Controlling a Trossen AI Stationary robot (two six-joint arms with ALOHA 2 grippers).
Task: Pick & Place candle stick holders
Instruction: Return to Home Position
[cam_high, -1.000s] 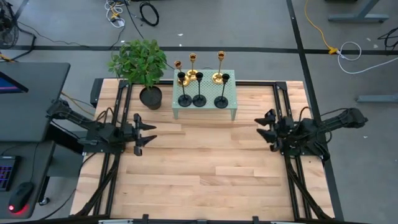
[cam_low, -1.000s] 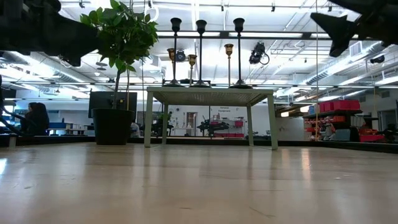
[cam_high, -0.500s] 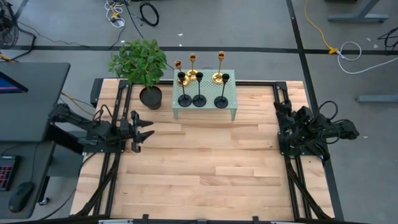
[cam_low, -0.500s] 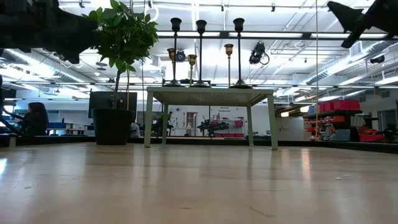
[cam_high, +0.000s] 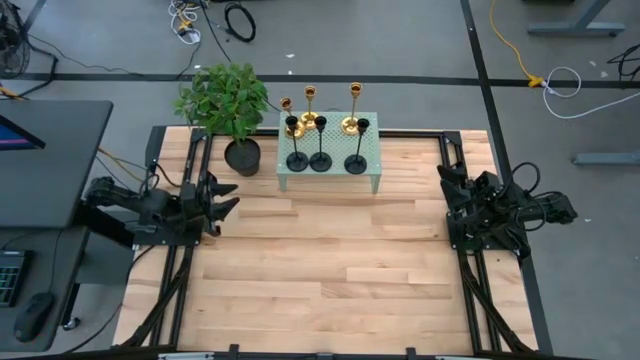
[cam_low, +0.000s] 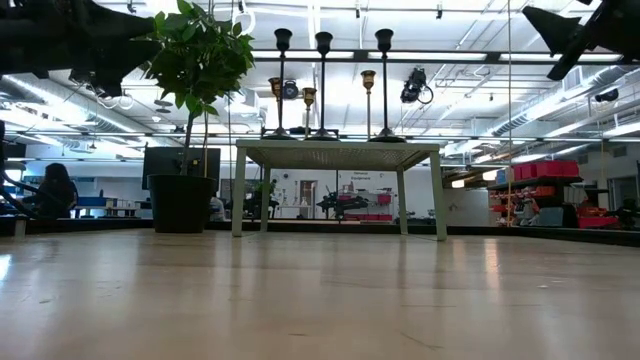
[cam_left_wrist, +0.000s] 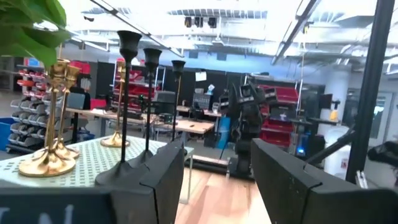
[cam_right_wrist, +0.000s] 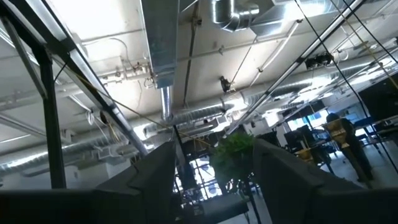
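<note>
All six candle holders (cam_high: 320, 160) stand upright on the small pale-green shelf (cam_high: 372, 142) at the middle of the counter's (cam_high: 330, 260) far edge. Three black are in the front row, three gold behind. No holder is off the shelf, so the placing looks done.

Left claw (cam_high: 226, 197) is at the left edge, raised off the counter. Its fingers are parted with a clear gap and hold nothing. Its wrist view looks across at the shelf.

Right claw (cam_high: 447, 190) is at the right edge on a folded arm. Its fingers are also spread and empty, aimed up at the ceiling.

Both sit well apart from the shelf, likely a parking pose that keeps the arms from knocking the slim holders.

Each holder has a round flat base, a thin stem and a small top cup. The gold ones are shiny and shorter, the black ones matte and taller.

A potted plant (cam_high: 232, 105) stands just beside the shelf's left end.
</note>
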